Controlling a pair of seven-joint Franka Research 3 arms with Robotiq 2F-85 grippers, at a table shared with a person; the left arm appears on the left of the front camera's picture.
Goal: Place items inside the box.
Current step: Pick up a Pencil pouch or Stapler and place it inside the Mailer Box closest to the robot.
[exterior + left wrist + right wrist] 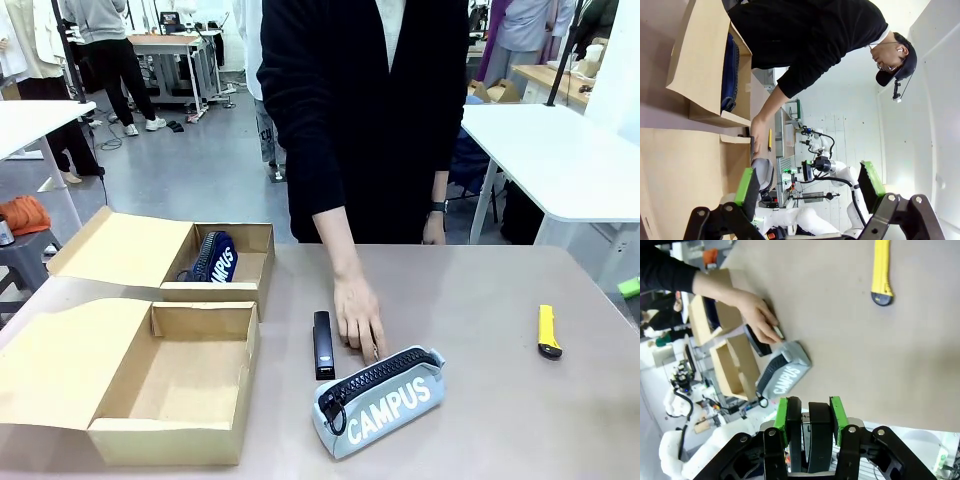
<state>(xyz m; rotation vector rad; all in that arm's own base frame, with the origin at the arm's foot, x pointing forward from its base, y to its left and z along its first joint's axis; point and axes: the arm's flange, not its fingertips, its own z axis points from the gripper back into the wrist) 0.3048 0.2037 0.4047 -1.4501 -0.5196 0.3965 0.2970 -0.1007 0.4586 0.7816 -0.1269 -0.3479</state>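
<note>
The grey zip pouch [385,400], with white "CAMPUS" lettering and a black zipper, lies on its side to the right of the open brown box [165,440], near but not touching. Left claw [809,182]: released, empty. Right claw [810,415]: jaws narrow, grip cannot be told.

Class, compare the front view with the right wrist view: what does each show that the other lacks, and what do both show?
Front view adds the person's other hand, hanging behind the table. Right wrist view adds the right fingers, rising from its bottom edge. Both show the CAMPUS pouch, stapler, cutter, near box, far box and the hand beside the stapler.
</note>
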